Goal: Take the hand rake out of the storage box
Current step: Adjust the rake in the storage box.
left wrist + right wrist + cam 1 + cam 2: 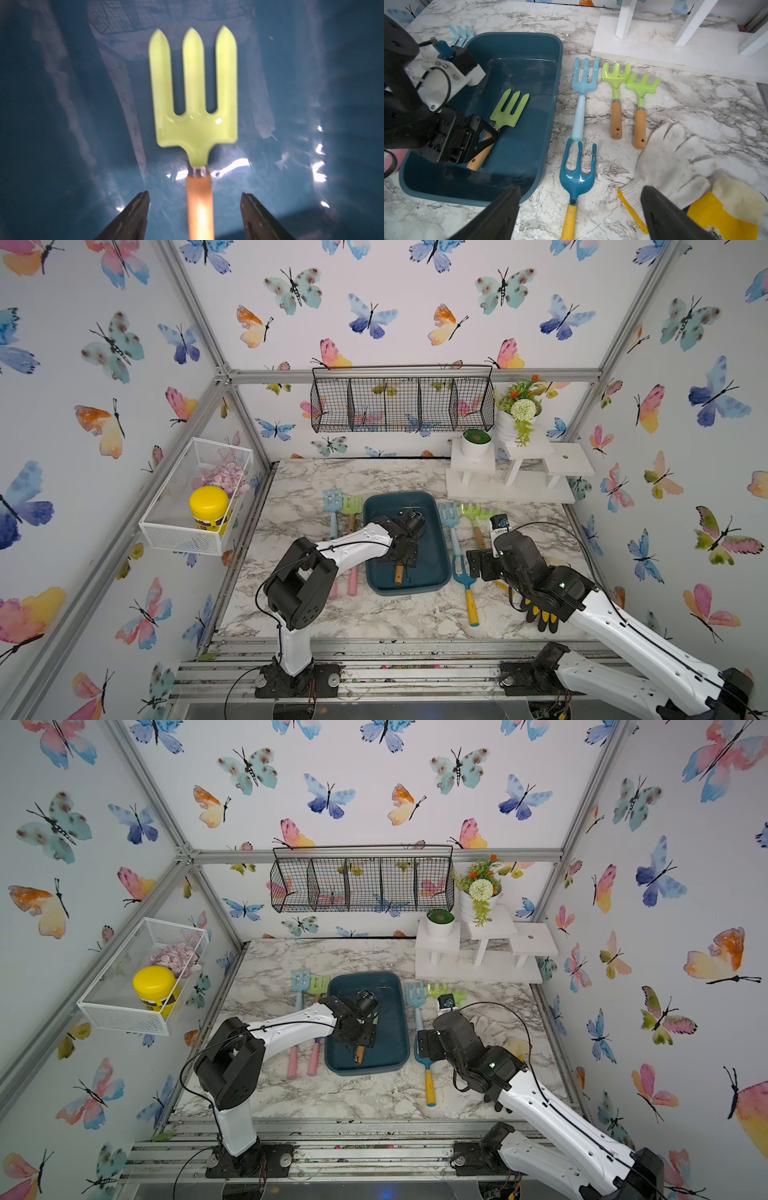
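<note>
The dark teal storage box (432, 556) (392, 1027) (519, 145) sits mid-table. Inside it lies the hand rake (194, 128) (510, 108), with a light green three-tined head and a wooden handle; in both top views its handle end (399, 574) (360, 1053) shows below the left wrist. My left gripper (195, 194) (489, 135) is down in the box, open, its fingers standing on either side of the handle with a clear gap on each side. My right gripper (581, 188) (476, 564) hovers open and empty over the table to the right of the box.
Right of the box lie a light blue fork (584, 83), two green rakes (616, 76), a dark blue yellow-handled cultivator (576, 178) and a white glove (675, 162). Two pink-handled tools (352, 506) lie left of it. A white stand (511, 489) is back right.
</note>
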You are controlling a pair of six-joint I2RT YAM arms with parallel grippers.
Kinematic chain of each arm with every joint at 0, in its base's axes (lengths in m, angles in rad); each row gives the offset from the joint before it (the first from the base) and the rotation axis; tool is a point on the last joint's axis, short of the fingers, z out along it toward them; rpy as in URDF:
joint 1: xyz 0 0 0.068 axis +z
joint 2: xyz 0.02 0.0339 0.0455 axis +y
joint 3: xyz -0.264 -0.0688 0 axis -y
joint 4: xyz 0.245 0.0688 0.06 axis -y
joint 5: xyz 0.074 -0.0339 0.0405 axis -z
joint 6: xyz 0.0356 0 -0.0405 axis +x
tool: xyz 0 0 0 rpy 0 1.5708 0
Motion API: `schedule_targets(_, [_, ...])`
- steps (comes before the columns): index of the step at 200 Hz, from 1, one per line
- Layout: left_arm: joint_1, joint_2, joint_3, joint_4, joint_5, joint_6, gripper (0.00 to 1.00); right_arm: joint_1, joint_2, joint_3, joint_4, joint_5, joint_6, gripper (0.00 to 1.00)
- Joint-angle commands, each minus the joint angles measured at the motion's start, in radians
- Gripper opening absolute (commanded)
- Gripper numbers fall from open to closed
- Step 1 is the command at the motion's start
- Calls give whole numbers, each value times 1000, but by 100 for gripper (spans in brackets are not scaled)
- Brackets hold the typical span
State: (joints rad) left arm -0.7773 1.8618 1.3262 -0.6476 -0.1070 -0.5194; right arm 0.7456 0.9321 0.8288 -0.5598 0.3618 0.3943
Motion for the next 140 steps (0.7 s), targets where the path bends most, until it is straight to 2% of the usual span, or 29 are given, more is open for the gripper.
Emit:
schedule_targets(1, [-11,-8,-24,-21,37,-1,76,-3,-3,-13,8,-10,-11,97])
schedule_targets(23, [-17,14,-30,-11,40,-1,74,-3,1,-13,8,-12,-11,97])
schedule_targets(75, [-18,57,-47,-9,26,5,56,-3,7,-11,8,-14,-15,97])
schedule_targets(102, [-19,75,-54,-5,30,14,51,-3,7,-11,9,-14,-14,97])
schedule_targets(140, [-18,88,-56,15,18,21,35,-3,7,-11,10,-15,-14,97])
